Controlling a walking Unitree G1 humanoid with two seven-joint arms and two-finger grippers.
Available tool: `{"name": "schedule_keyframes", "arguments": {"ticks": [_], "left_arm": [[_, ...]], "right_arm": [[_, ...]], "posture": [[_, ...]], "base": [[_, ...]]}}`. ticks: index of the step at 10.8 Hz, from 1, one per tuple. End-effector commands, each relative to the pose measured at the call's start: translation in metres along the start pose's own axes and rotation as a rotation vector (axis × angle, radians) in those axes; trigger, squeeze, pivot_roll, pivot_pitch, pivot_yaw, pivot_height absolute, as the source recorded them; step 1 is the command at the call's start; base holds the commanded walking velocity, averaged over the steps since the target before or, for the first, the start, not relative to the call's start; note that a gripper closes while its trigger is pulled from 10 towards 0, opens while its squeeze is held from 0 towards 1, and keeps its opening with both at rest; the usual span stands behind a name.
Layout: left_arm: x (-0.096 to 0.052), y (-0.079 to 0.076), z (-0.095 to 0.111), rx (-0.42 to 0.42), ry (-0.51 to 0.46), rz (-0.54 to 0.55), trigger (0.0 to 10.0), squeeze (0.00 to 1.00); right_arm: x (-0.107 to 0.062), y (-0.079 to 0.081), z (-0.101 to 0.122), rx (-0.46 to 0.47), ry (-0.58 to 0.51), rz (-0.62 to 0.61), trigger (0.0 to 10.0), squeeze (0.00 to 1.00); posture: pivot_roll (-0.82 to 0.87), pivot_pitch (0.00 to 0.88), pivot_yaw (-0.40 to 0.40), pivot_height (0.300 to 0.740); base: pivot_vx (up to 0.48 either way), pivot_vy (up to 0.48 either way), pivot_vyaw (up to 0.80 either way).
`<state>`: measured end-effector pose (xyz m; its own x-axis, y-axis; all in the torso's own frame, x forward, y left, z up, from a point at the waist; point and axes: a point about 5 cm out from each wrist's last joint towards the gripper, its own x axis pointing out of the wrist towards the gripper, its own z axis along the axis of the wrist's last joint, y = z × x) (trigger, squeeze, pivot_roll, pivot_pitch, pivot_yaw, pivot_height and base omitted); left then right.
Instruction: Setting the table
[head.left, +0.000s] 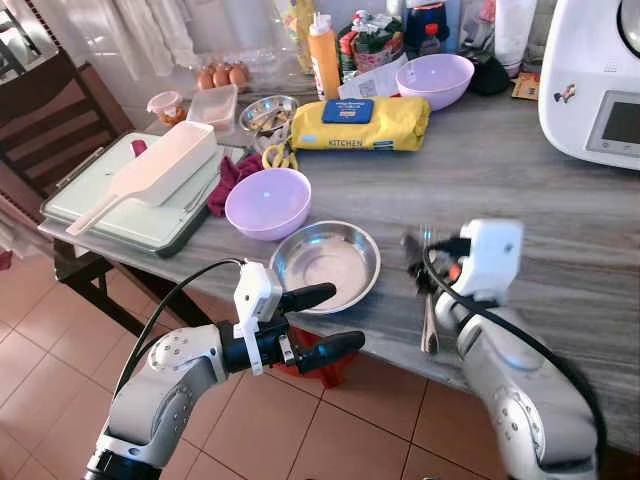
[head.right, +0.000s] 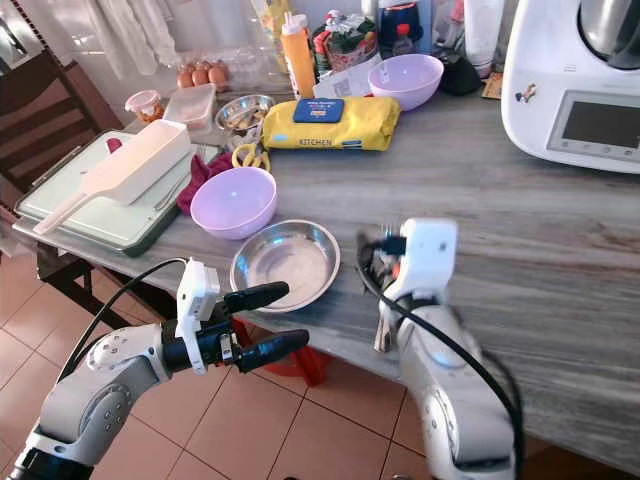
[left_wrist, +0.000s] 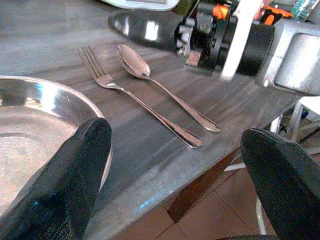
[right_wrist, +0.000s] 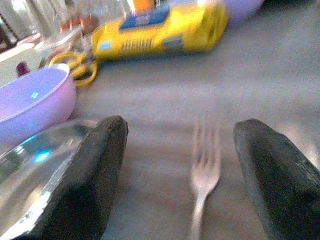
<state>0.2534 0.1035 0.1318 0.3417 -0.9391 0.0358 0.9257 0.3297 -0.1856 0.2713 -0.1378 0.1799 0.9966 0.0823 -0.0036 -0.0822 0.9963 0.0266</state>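
Note:
A round steel plate lies near the front edge of the grey wooden table, with a purple bowl just behind it. Right of the plate, a fork and a spoon lie side by side. My left gripper is open at the table's front edge, level with the plate's rim, holding nothing. My right gripper hovers low over the cutlery, open, with the fork between its fingers' line of sight and the plate to one side.
A pale green tray carrying a white scoop-shaped container fills the table's left end, beside a dark chair. Behind are a yellow wipes pack, another purple bowl, bottles and eggs. A white appliance stands at the right.

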Motion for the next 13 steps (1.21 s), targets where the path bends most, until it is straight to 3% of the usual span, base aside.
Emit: {"name": "schedule_keyframes", "arguments": {"ticks": [1,3,4,6,10,13], "left_arm": [[-0.008,0.003,0.0,0.011,0.006,0.038,10.0,0.0],[-0.01,0.003,0.003,0.007,-0.013,0.067,10.0,0.0],[-0.009,0.002,0.003,0.006,-0.02,0.075,10.0,0.0],[-0.006,-0.003,0.001,-0.002,-0.032,0.087,10.0,0.0],[-0.004,0.0,0.001,-0.007,-0.051,0.117,10.0,0.0],[-0.001,0.008,0.006,0.006,-0.09,0.176,10.0,0.0]], "right_arm": [[-0.001,-0.002,0.007,-0.048,-0.057,-0.032,10.0,1.0],[-0.004,-0.02,0.014,-0.144,-0.131,-0.126,10.0,1.0],[-0.005,-0.023,0.01,-0.089,-0.116,-0.118,10.0,1.0],[-0.007,-0.02,0.0,-0.076,-0.054,-0.108,10.0,1.0],[-0.02,-0.013,-0.03,-0.162,0.122,-0.054,10.0,1.0],[-0.019,-0.01,-0.031,-0.186,0.12,-0.045,10.0,1.0]], "posture": [[-0.14,0.105,0.18,0.74],[-0.13,0.098,0.161,0.74],[-0.13,0.099,0.155,0.74],[-0.13,0.099,0.135,0.74],[-0.13,0.106,0.143,0.74],[-0.14,0.111,0.152,0.74]], "base": [[0.0,0.0,0.0],[0.0,0.0,0.0],[0.0,0.0,0.0],[0.0,0.0,0.0],[0.0,0.0,0.0],[0.0,0.0,0.0]]}}
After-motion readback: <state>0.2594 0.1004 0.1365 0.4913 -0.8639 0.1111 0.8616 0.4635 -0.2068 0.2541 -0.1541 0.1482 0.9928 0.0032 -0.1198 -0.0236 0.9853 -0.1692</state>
